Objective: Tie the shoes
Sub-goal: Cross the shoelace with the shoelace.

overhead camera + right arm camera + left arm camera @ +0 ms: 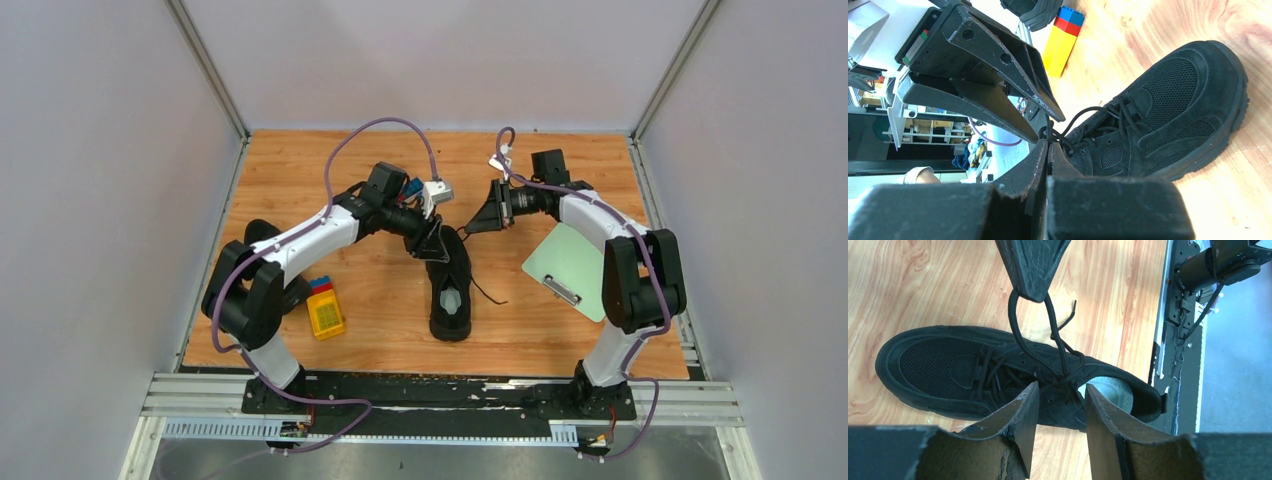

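Black sneaker (943, 365): sits on its sole on the wooden surface (923, 280), directly under the left jaws. Its eyelet rows show in the gap between them, and the pale insole lies just past one finger.
Lace loop (1014, 325): rises from the sneaker's upper eyelets straight into the tip of the right jaws, just ahead of the left jaws.
Right jaws: closed tight, pinching the lace loop at the very tip, above the sneaker's tongue.
Left jaws: partly apart with nothing gripped. The fingertips (1025, 405) are low over the crossed laces, and I cannot tell whether they touch.
Second sneaker (262, 232): well to the left of the left jaws, partly hidden by the left arm.
Yellow toy block (326, 314): red and blue bricks at one end, on the surface, well apart from both jaws.
Green clipboard (562, 265): flat on the surface to the right of the right jaws, partly under that arm.
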`<state>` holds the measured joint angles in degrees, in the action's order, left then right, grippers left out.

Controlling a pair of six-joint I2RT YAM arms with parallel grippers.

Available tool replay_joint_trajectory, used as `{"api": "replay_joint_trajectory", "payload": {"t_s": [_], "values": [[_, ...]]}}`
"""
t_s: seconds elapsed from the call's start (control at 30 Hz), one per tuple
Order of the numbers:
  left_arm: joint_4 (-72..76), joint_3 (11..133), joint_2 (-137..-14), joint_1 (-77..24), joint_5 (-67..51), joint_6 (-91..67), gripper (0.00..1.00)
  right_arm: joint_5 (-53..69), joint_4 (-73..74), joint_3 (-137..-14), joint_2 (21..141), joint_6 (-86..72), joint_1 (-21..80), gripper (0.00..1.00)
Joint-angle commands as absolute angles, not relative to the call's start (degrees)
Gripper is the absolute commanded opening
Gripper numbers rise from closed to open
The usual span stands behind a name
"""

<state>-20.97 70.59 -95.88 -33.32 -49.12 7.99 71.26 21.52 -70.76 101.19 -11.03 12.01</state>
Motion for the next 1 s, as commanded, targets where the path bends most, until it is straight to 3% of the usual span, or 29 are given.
{"api": "replay_joint_trajectory", "payload": {"t_s": [0.0,0.5,0.8,0.97], "values": [[-19.8,70.6,-94.5,-34.2,-49.9,9.0,0.47,70.7,19.9,-71.3,98.5,-12.0,12.9,0.0],[-23.9,74.5,-97.9,-36.8,-45.4,11.8,0.43,70.3,19.6,-71.1,98.2,-12.5,13.0,0.0],[-25.9,76.2,-99.2,-36.9,-45.9,13.5,0.2,70.5,19.7,-71.0,97.6,-12.2,13.0,0.0],[-26.6,76.2,-99.2,-37.0,-45.7,14.5,0.12,70.3,19.6,-70.4,97.1,-11.6,13.0,0.0]]}}
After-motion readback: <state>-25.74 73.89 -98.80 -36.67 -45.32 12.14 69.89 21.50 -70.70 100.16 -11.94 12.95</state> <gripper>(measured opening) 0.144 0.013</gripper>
